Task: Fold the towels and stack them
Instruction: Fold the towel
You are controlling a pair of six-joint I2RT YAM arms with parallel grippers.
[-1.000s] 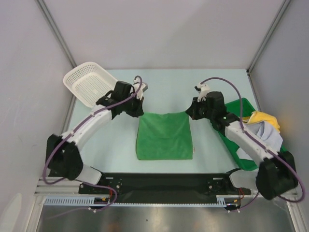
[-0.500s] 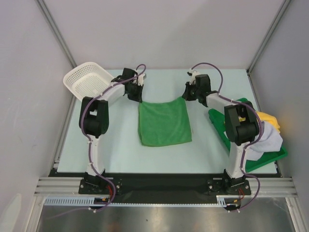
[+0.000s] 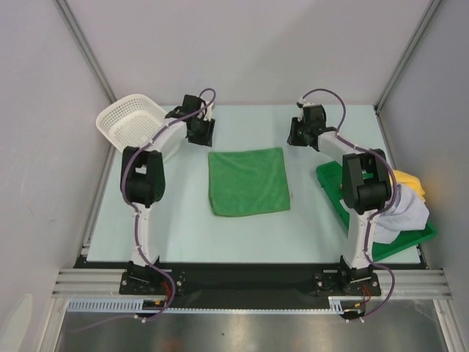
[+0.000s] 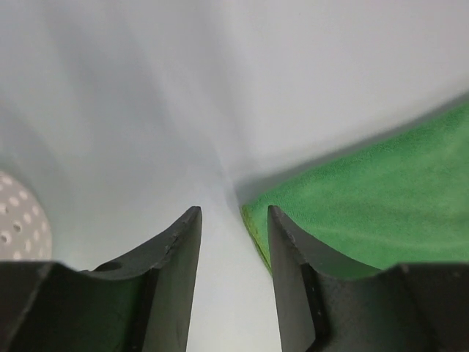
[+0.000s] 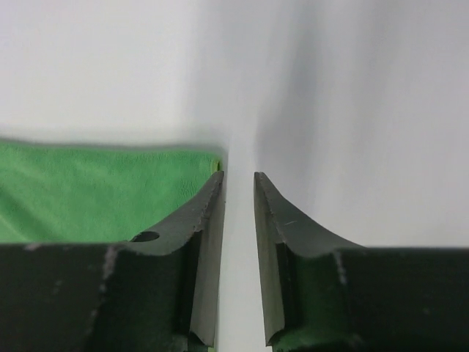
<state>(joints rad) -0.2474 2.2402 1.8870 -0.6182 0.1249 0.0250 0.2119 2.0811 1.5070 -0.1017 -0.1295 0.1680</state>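
On the tabletop (image 3: 242, 235) we see the green towel (image 3: 248, 181) flat; left fingers (image 4: 172, 264) at 11 o'clock, right fingers (image 5: 194, 227) at 1 o'clock, both released.

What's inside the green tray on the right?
A crumpled white towel and a yellow towel lie in the tray. The right arm crosses over it, hiding part, and anything beneath the pile is covered.
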